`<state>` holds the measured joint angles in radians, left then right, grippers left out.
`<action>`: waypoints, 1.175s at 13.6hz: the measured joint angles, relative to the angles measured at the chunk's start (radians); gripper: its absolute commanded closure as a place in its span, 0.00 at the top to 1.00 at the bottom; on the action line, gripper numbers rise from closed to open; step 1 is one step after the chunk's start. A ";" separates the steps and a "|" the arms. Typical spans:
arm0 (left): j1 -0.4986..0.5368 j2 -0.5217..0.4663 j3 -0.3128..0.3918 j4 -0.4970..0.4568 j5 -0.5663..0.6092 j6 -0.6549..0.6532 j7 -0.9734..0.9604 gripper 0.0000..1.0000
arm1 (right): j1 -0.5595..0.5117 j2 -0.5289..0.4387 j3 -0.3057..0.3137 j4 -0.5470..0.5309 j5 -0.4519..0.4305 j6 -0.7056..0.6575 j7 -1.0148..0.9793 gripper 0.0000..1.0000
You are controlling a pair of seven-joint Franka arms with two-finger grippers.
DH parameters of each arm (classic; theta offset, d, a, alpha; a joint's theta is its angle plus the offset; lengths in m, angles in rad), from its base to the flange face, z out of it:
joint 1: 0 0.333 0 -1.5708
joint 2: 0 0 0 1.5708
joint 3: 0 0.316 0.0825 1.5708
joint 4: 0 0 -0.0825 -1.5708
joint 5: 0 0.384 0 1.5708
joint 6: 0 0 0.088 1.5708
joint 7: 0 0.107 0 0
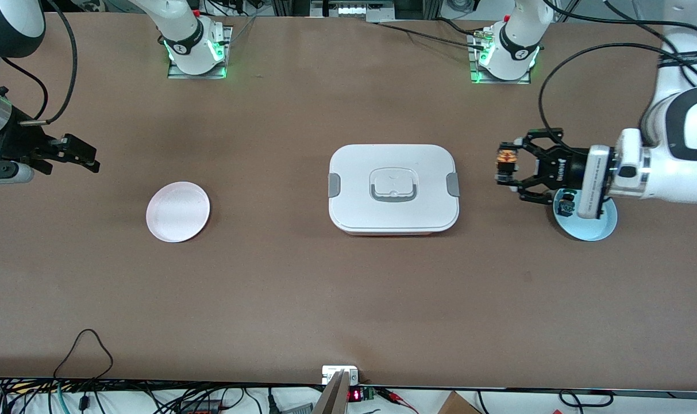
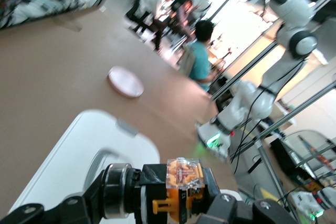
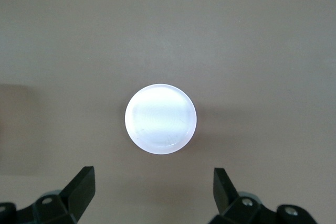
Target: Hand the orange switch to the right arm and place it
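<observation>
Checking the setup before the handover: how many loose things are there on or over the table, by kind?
Plates: 2, pink plate, blue plate
Switches: 1, orange switch in the left gripper
Lidded boxes: 1, white box
Total: 4

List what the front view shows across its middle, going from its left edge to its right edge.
Right hand, open → pink plate → white box → orange switch held in the left hand → blue plate.
</observation>
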<state>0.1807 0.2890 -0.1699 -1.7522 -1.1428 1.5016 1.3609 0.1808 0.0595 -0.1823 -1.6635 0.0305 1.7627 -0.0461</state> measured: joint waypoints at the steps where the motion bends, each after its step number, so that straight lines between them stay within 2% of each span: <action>1: -0.019 0.005 -0.001 -0.005 -0.040 0.000 0.020 0.00 | 0.000 0.000 0.000 0.000 0.000 0.016 0.000 1.00; 6: -0.116 0.038 -0.001 -0.013 -0.217 0.009 0.215 0.00 | -0.013 0.000 -0.002 0.000 0.000 0.029 0.001 1.00; 10: -0.166 0.059 -0.001 -0.016 -0.305 0.051 0.408 0.00 | -0.019 -0.004 -0.001 0.001 0.001 0.026 -0.002 1.00; 16: -0.243 0.094 -0.001 -0.019 -0.426 0.102 0.575 0.00 | -0.016 0.014 0.010 0.000 0.001 -0.075 -0.087 1.00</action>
<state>-0.0619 0.3835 -0.1713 -1.7713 -1.5684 1.6036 1.9363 0.1647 0.0738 -0.1721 -1.6638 0.0312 1.6878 -0.1329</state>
